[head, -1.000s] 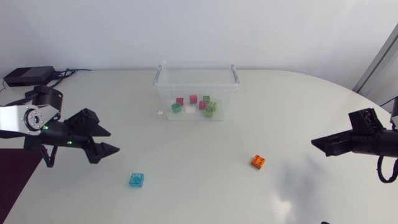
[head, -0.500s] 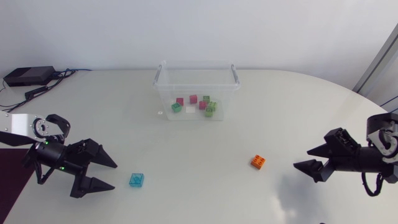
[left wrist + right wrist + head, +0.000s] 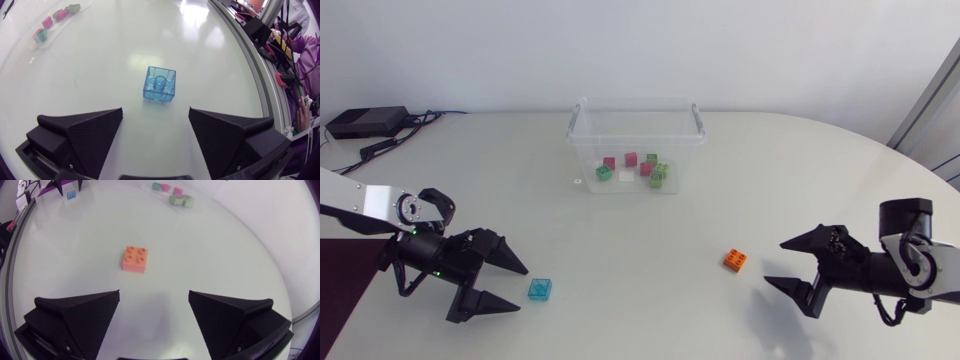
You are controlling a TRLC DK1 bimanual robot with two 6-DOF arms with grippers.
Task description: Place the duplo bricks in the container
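Two bricks lie loose on the bench; the other bricks sit in the container by the far edge. The blue brick lies toward the near left edge, just ahead of the left jaws, which stand wide apart and empty, with the brick centred on their gap. The orange brick lies toward the near right, a little further ahead of the right jaws, likewise apart and empty. Both bricks look square, so no long axis matters. Each arm is nearest its own brick; the left seems closer to a grasp.
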